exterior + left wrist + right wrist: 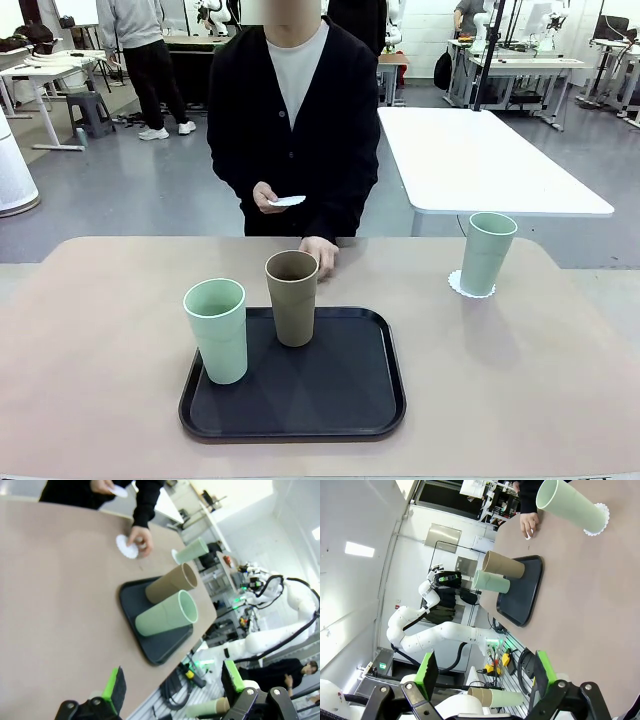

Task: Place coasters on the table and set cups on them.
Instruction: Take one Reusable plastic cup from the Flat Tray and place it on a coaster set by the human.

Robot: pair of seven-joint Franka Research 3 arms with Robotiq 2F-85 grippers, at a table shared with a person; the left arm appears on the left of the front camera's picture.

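Front view: three cups counted. One mint cup (218,328) and one brown cup (292,297) stand upright on one black tray (340,400). A second mint cup (487,252) stands upright on the first coaster (470,290), off the tray on the table (100,340).

Three coasters counted: the first is under that cup, and the second coaster (288,201) is held in the person's raised hand (266,196) at waist height. The third coaster (125,546) lies flat on the table with the person's lowered hand (141,537) touching its edge.

Left gripper (174,679): jaws spread wide, nothing between the pads. The tray with its two cups sits ahead of the gap, and the third coaster lies farther out beyond the tray.

Right gripper (485,664): jaws released, empty. The tray and its two cups lie straight ahead of these jaws, well apart from them. The second mint cup on its coaster is nearer, off toward the right finger's side.
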